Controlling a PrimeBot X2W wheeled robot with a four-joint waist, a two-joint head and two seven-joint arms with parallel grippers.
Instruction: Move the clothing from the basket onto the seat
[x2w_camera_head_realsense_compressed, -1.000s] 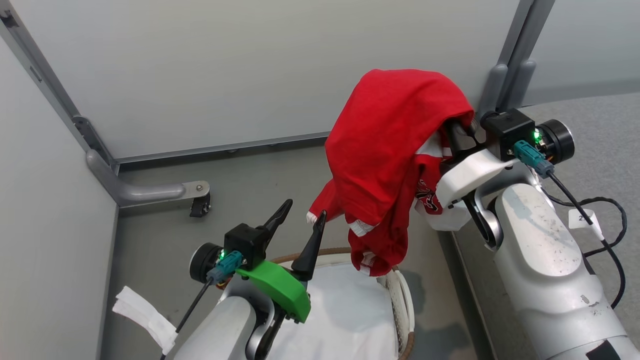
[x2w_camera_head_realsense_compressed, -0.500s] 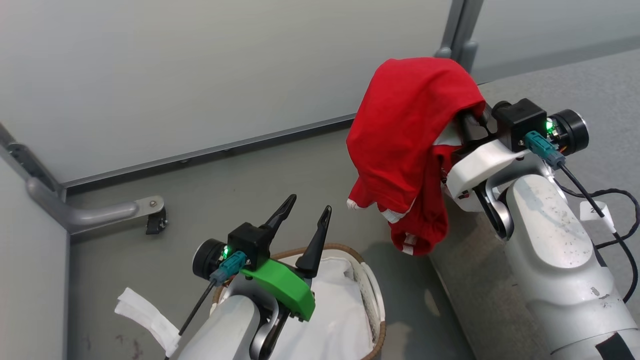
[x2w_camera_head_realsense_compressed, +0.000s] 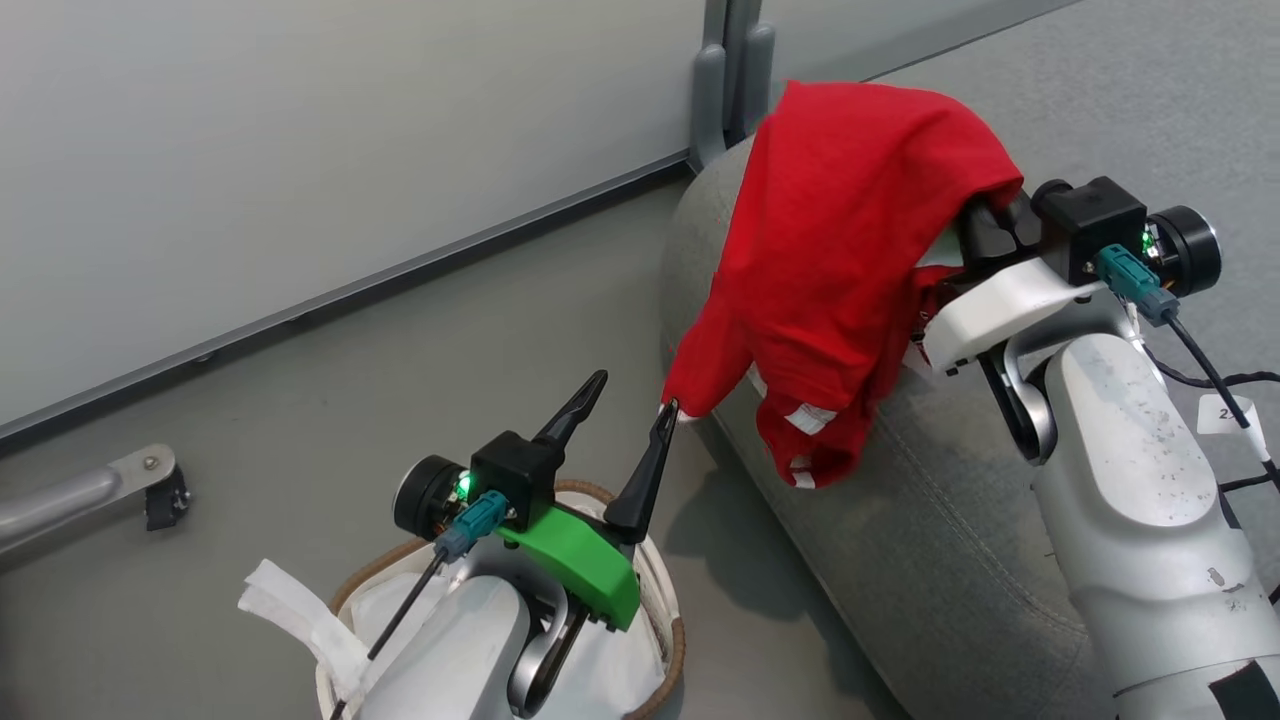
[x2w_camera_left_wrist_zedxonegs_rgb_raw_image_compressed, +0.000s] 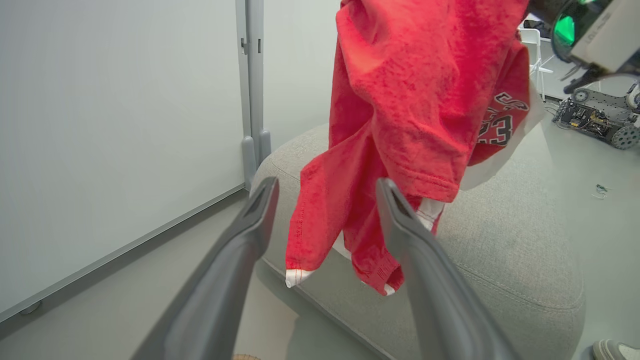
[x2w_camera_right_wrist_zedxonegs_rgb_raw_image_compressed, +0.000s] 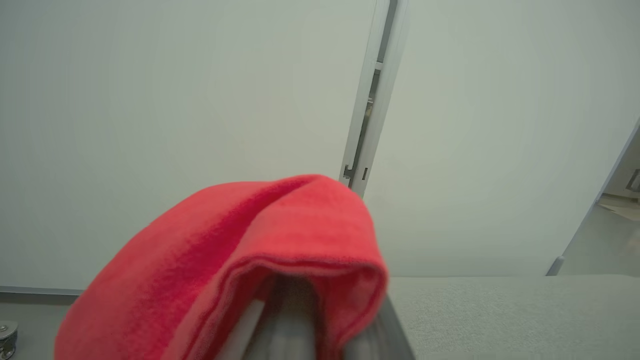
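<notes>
Red knit fabric is hanging off my right gripper right now. The clothing is draping like a hood over both dark fingers, so I can't tell whether they're pinching it or just poking up under it. The right wrist cam is giving me a soft rolled fold of red sitting over the blurry finger bases.

The cloth is looking a bit fuzzy and crumpled and is falling in loose folds. White cuffs and stripe trim are dangling at the bottom, and some black-and-white print is peeking out on the side facing the arm. It's hanging clear of the basket, over the rounded near corner of the seat. I can't say if the lowest hem is brushing the cushion. The seat is showing a nubby grey weave with a stitched seam running along its bulging edge.

My left gripper is sitting empty above the basket with its two tapered black fingers spread wide. In the head cam its right tip is lining up with a white cuff, contact unclear. Under that arm the oval basket is showing its brown woven rim and rumpled white liner. Smooth grey floor and pale matte wall panels are running behind it all.
</notes>
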